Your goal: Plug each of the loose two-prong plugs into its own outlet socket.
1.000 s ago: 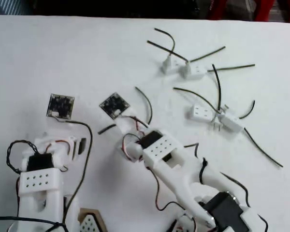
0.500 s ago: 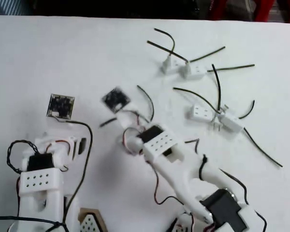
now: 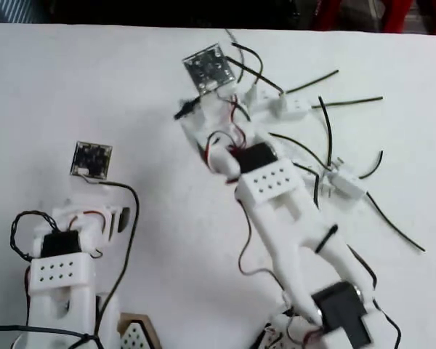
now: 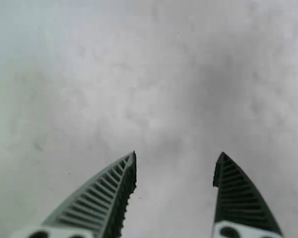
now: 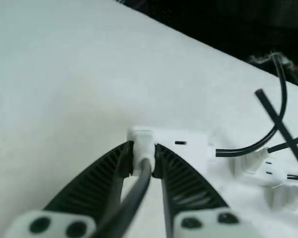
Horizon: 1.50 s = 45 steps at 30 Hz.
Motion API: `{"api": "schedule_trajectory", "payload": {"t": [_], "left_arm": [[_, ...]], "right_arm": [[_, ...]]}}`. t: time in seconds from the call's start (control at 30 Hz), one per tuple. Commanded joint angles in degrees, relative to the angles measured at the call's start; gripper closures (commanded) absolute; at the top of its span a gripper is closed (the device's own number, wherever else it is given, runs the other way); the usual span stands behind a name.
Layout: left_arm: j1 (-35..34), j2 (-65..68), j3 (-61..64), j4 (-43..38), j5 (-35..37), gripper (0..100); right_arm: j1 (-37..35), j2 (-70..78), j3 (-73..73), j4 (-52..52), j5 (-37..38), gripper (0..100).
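Fingers (image 4: 107, 198) of the left gripper (image 4: 177, 155) stood well apart with nothing between them, hanging over the white table (image 4: 139, 74). In the high view the left arm (image 3: 58, 270) sat folded at the table's near edge, on its own side.

The right arm (image 3: 280, 189) stretched from the near edge toward the far side of the table. Just beside its forearm, on the outer side, lay a loose plug (image 3: 346, 185). It was white, with its two prongs turned toward the arm.

Farther out, the right gripper (image 5: 142, 148) had its dark ribbed fingers clamped on a white plug (image 5: 141, 141). The black plug cord (image 5: 134, 196) ran back between them toward the wrist. The plug's front was against the end of a white outlet socket (image 5: 184, 151) that lay flat on the table. Whether the prongs were seated in it could not be told.

A black socket cord (image 5: 238, 150) left the socket's other end. Near that end sat a second socket (image 5: 270, 171), also white. Above it several crossing cords (image 5: 280, 119) rose toward the table's far edge.
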Motion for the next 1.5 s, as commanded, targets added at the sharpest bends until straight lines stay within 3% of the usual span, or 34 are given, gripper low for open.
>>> {"api": "schedule_trajectory", "payload": {"t": [0.0, 0.13, 0.23, 0.33, 0.47, 0.77, 1.1, 1.2, 1.33, 1.47], "left_arm": [[-0.3, -1.4, -0.4, -1.1, 0.3, 74], [-0.3, -1.4, -0.4, -1.1, 0.3, 74], [-0.3, -1.4, -0.4, -1.1, 0.3, 74], [-0.3, -1.4, -0.4, -1.1, 0.3, 74], [-0.3, -1.2, -0.3, -1.1, 0.3, 74], [-0.1, -1.2, -0.3, -1.1, 0.3, 74], [-0.1, -1.1, -0.3, -1.1, 0.3, 74], [-0.1, -1.1, -0.3, -1.1, 0.3, 74], [0.0, -1.1, -0.3, -1.1, 0.3, 74], [0.0, -1.1, -0.3, -1.1, 0.3, 74]], "right_arm": [[1.5, 5.4, -4.8, -3.6, -0.4, 97.8], [1.5, 14.1, -9.2, -3.2, -0.7, 97.3], [1.5, 19.6, -13.3, -1.0, -0.8, 89.9], [1.6, 22.6, -17.9, 5.5, -0.8, 81.7], [2.9, 19.7, -23.4, 17.9, -0.9, 81.2], [15.2, 6.3, -24.4, 34.9, -0.9, 81.2], [32.0, 10.8, -24.4, 49.0, -0.6, 81.0], [35.0, 14.1, -24.4, 50.2, -0.1, 80.9], [36.9, 16.7, -24.4, 53.2, 7.6, 81.0], [36.8, 17.4, -24.4, 56.7, 7.5, 81.0]]}}
